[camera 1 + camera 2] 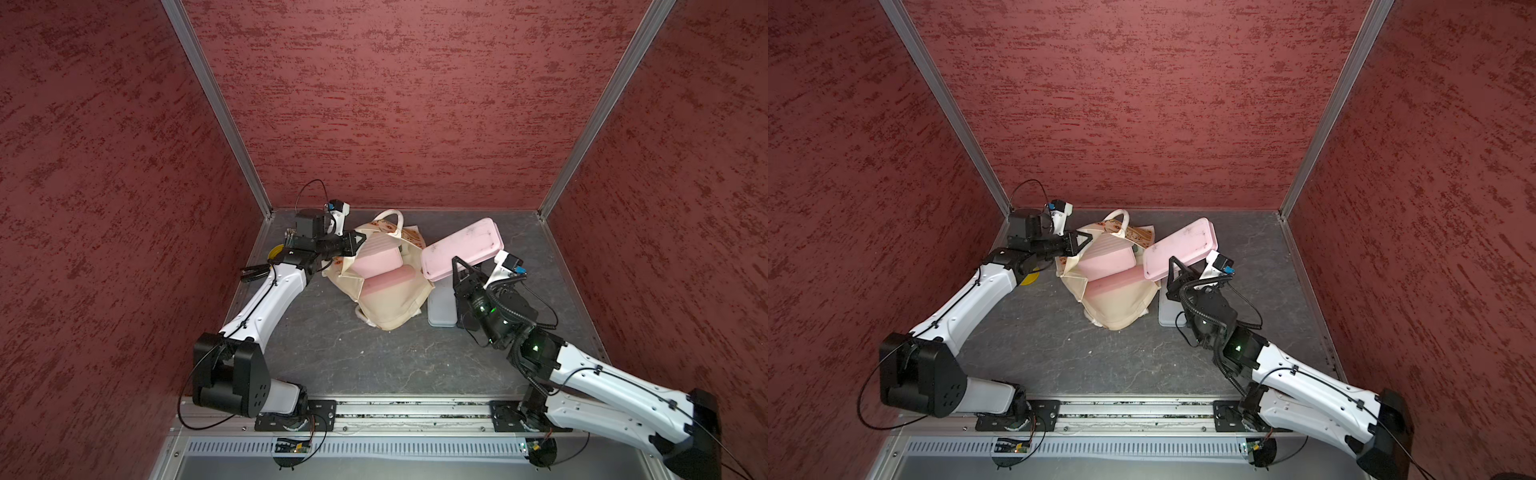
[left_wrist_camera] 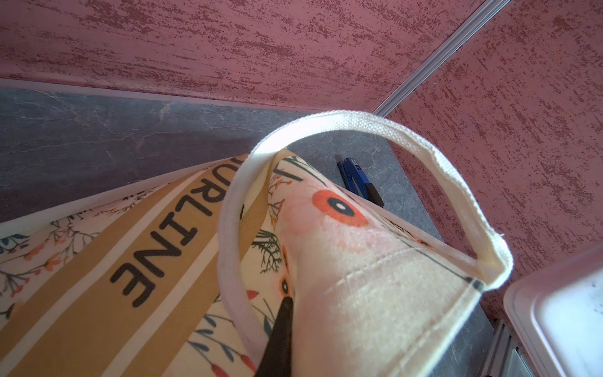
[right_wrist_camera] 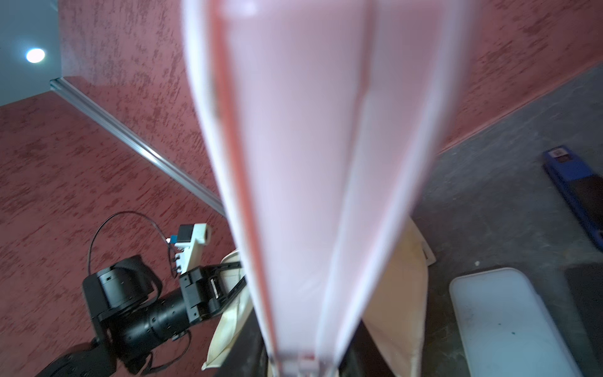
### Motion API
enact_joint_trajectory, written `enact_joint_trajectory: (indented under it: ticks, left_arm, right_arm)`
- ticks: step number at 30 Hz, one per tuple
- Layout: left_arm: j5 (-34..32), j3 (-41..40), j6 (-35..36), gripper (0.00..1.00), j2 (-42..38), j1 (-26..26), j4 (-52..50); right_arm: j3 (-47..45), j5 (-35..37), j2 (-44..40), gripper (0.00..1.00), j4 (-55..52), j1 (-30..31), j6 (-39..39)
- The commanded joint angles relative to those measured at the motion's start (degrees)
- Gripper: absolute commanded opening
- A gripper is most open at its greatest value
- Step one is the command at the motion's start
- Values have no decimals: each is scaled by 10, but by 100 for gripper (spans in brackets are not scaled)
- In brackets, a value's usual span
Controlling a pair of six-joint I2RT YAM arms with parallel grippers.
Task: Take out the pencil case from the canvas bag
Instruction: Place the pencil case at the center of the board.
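**Fig.** Bimanual cell, top and wrist views.

**R end effector** (image 1: 456,267): jaws closed on the near short end of the pink pencil case (image 1: 461,245). In the R wrist view the pencil case (image 3: 310,163) fills the ctr, w/ a dark finger on each side at its base.

**Pencil case:** out of the bag (image 1: 390,307), raised off the tabletop (image 1: 353,361) and tilted. Its low end is just beside the bag's R edge and its far end points toward the back wall. Upper face shows scuff marks.

**White box** (image 1: 441,305): lies flat on the tabletop near the R end effector, just beside the bag's R side.

**L end effector** (image 1: 358,242): jaws together, clamped on the bag's rim at its L side. The L wrist view shows one black finger (image 2: 279,329) pressed to the cloth next to a white handle (image 2: 424,147).

**Bag:** slumped on the tabletop, mouth open upward in both top views. Inside are a pink block (image 1: 379,259) and, nearer the camera, a pink roll (image 1: 388,279), touching. The outer face has tan stripes w/ dark lettering and a floral print.

**Other items:**
- A blue-and-black object (image 2: 357,181) lies on the tabletop beyond the bag; kind unclear.
- A yellow item (image 1: 1030,277) is partly hidden under the L arm.
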Motion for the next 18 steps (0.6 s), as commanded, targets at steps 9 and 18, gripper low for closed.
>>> enact_joint_trajectory:
  ticks: [9,18]
  left_arm:
    - [-12,-9,-4,0,-2,7,12]
    - [-7,-10,-11,0,-1,11,16]
  right_arm:
    - [30,-7,-31,19,-125,-110,37]
    - [-5,-108,-51,19,-132,-258,57]
